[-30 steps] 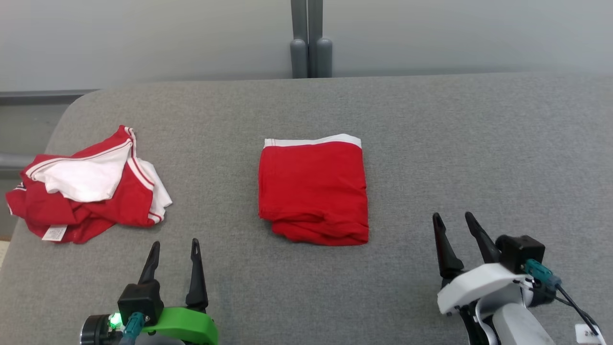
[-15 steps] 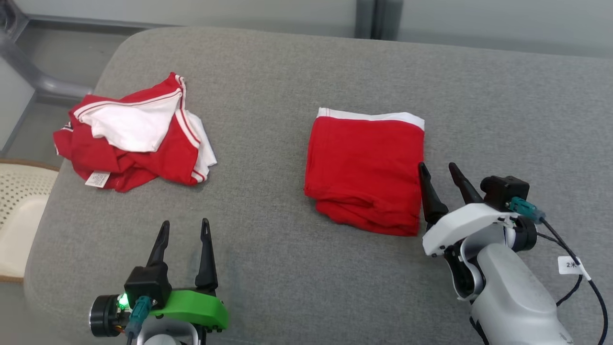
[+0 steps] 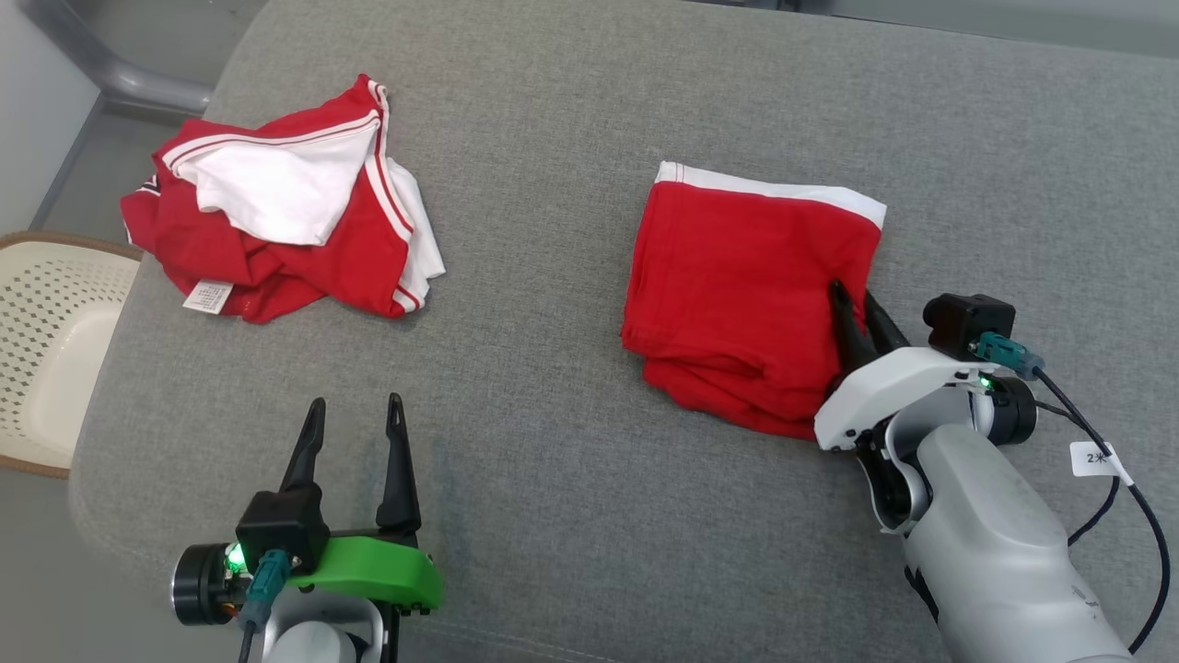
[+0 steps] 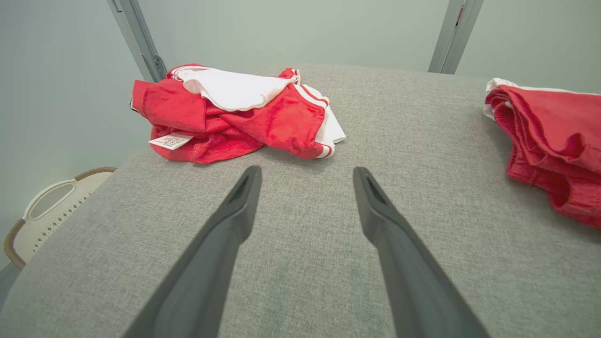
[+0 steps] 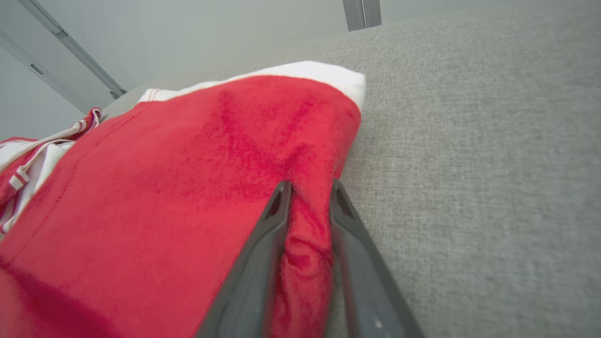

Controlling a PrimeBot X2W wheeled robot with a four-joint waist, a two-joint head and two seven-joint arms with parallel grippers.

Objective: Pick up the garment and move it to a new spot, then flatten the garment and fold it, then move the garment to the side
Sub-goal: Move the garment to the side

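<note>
the folded red garment [image 3: 746,285] lies flat on the grey cushion [image 3: 571,534], a little right of the middle, with its white band along the far edge and its looser, layered hems toward me. it looks like soft, light knit cloth. i expect it to sag, and the layers to slide over one another if i lift by one thin ply. so i judge the best hold is across the whole stack at the right-hand edge, about halfway along. that is where my right gripper [image 3: 857,313] is: the two dark fingers lie low, almost flat to the cushion, pointing away from me and slightly left. they stand close together, clamped on a raised ridge of red cloth. in the wrist view the cloth bunches between them, though i cannot tell whether the bottom layers are caught as well. the pale forearm [image 3: 995,562] slants in from the lower right, with its cable [image 3: 1105,497] hanging loose beside it. my left gripper [image 3: 355,414] hovers over bare cushion near the front edge, well apart from the garment. its fingers are spread wide and hold nothing, and they aim toward the crumpled red and white pile [image 3: 285,212] at the far left. a pale basket [image 3: 46,350] sits off the cushion's left side. i think a slow, low lift would keep the fold from spilling open.
</note>
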